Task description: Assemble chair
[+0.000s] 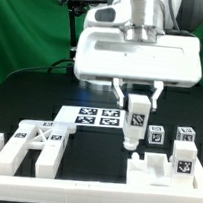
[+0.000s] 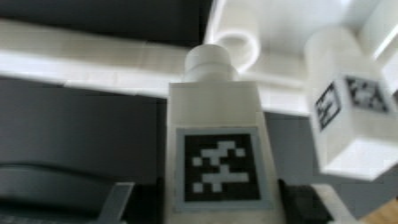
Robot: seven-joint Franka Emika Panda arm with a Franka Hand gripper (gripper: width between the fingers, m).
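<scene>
Closest in, a notched white panel (image 1: pixel 30 145) is lying on the dark surface (image 1: pixel 94 161) — well apart from the fingers (image 1: pixel 136 105), which are clenching an upright tagged chair leg (image 1: pixel 135 123). Its lower end is hanging just beside a stepped white block (image 1: pixel 155 171), with a small tagged cube (image 1: pixel 156 136) standing near.

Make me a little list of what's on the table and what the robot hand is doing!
hand: shut on a post
post: white, upright, with one tag, lower end close to the table
table: black
marker board: flat, just to the exterior view's left of the post
big part: white, tagged, at the exterior view's left
cubes: two, tagged, at the exterior view's right
</scene>
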